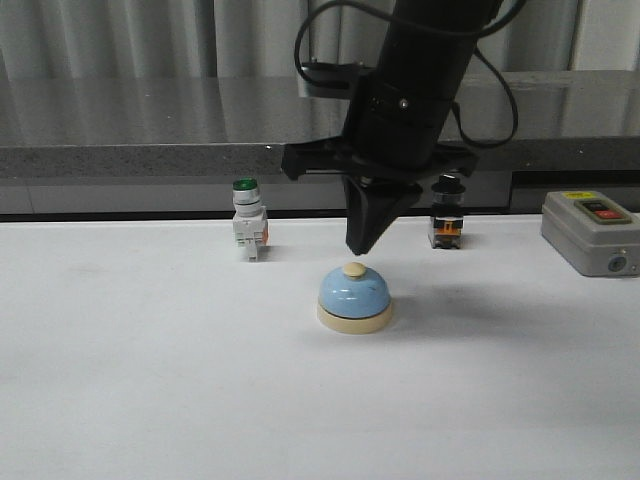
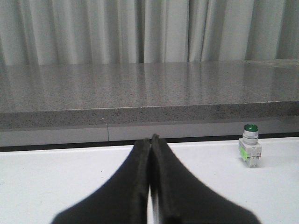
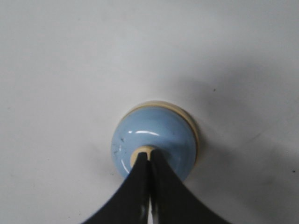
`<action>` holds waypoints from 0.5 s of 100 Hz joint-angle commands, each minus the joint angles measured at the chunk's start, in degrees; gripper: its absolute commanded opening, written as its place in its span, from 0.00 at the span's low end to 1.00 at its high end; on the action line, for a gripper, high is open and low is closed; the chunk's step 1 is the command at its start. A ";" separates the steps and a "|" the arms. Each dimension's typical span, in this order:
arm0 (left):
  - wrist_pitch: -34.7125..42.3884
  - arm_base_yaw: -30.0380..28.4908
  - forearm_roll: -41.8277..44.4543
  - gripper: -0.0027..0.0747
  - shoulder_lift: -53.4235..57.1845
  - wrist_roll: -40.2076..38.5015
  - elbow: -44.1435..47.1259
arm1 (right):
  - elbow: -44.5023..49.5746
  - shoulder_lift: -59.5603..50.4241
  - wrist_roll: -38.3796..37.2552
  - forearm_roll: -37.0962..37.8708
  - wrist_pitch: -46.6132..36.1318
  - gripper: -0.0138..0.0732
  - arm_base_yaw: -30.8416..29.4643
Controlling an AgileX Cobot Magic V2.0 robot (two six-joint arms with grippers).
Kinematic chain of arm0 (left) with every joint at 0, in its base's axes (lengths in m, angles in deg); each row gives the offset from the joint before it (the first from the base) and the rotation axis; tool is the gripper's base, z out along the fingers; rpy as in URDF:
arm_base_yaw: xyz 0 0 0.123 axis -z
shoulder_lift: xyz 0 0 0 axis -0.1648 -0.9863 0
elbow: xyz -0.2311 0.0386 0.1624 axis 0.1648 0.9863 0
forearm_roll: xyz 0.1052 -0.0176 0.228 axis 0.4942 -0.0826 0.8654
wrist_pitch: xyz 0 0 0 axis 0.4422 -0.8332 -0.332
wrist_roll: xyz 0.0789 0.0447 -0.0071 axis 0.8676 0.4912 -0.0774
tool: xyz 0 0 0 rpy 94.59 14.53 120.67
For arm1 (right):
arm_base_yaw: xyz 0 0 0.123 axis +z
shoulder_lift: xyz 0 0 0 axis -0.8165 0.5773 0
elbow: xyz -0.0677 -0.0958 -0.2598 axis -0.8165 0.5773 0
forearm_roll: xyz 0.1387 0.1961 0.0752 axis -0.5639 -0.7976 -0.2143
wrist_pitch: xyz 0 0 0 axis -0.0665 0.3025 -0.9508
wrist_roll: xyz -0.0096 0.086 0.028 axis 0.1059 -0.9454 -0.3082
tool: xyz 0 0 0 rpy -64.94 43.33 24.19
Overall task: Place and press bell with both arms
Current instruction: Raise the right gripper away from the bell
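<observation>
While the small light-blue dome-shaped bell [image 1: 354, 297] with a cream base stands near the middle of the white table [image 1: 150, 380], the black right gripper [image 1: 361, 246] hangs just above its cream button, fingers pressed together and empty. The black left gripper [image 2: 150, 140] is closed too, holding nothing.

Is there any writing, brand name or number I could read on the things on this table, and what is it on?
No text can be read in any view.
Grey box: it has a yellow label on top, too small and blurred to read.
Bell: no markings visible.
Green-capped switch: no legible markings.
</observation>
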 commanded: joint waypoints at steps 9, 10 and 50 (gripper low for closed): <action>4.99 -0.05 0.09 0.01 1.69 -0.45 2.40 | -2.26 -8.01 0.41 1.83 -0.63 0.08 -0.19; 4.99 -0.05 0.09 0.01 1.69 -0.45 2.40 | -2.26 -8.24 0.41 1.93 -0.63 0.08 -0.25; 4.99 -0.05 0.09 0.01 1.69 -0.45 2.40 | 5.74 -23.55 0.41 6.45 -6.42 0.08 -3.81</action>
